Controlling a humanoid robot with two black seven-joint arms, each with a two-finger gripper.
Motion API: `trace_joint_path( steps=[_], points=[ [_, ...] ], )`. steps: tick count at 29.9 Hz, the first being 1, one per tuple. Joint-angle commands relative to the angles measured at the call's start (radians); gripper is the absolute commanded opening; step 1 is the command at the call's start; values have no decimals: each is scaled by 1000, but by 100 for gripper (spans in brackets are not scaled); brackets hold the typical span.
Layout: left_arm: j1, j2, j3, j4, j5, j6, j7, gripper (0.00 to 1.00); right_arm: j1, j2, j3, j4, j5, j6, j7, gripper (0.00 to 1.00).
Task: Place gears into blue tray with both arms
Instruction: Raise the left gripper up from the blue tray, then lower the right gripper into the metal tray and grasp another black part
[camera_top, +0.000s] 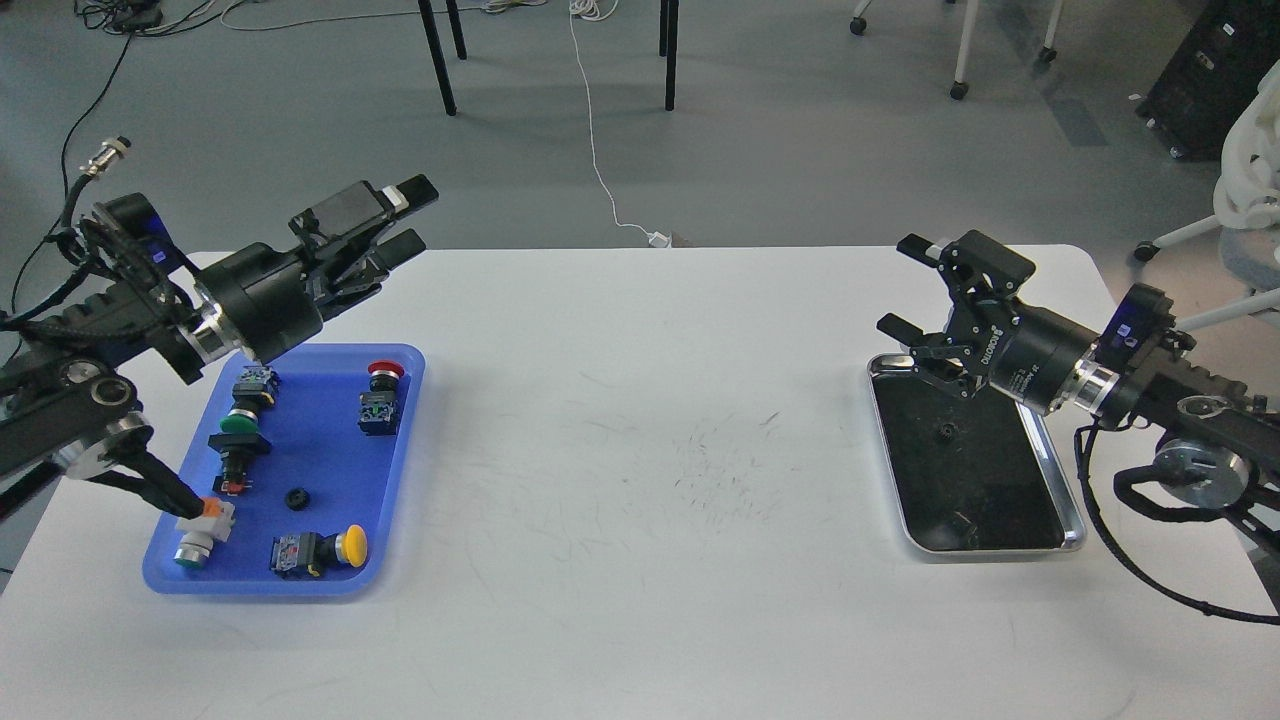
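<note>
Our left gripper (408, 213) hangs above the far edge of the blue tray (400, 470), its fingers (412, 190) spread apart with nothing between them. Our right gripper (908, 290) hovers over the far end of the steel tray (1066, 500), its fingers (918, 247) likewise parted and empty.

Below our left gripper, the blue tray lies on the left side of the white bench (640, 500). One gear (296, 497) rests flat on its floor, near the middle, apart from everything else in it. Around the gear lie push-button switches: a red-capped switch (382, 398) toward the far right corner, a green-capped switch (239, 432) on the left with another dark switch body (256, 382) just beyond it, partly under our left arm, a yellow-capped switch (320, 551) lying on its side at the near edge, and a grey switch with an orange part (203, 532) in the near left corner.

Below our right gripper, the steel tray sits on the right side of the bench, well apart from the blue tray. On its dark inside we see a second gear (942, 431) toward the far end.
</note>
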Motion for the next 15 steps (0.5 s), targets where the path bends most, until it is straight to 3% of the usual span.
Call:
trace_joint_path(
  steps=[1, 5, 10, 15],
  points=[
    [124, -106, -151, 0, -10, 1, 0, 98, 136, -29, -155, 1, -237, 0, 0, 97],
    [213, -181, -244, 0, -10, -2, 30, 98, 281, -52, -316, -12, -444, 0, 0, 98],
    [231, -212, -251, 0, -9, -4, 36, 98, 405, -35, -511, -86, -656, 0, 0, 98],
    [231, -213, -253, 0, -9, -4, 36, 98, 453, 66, -631, -173, -796, -3, 0, 97]
  ],
)
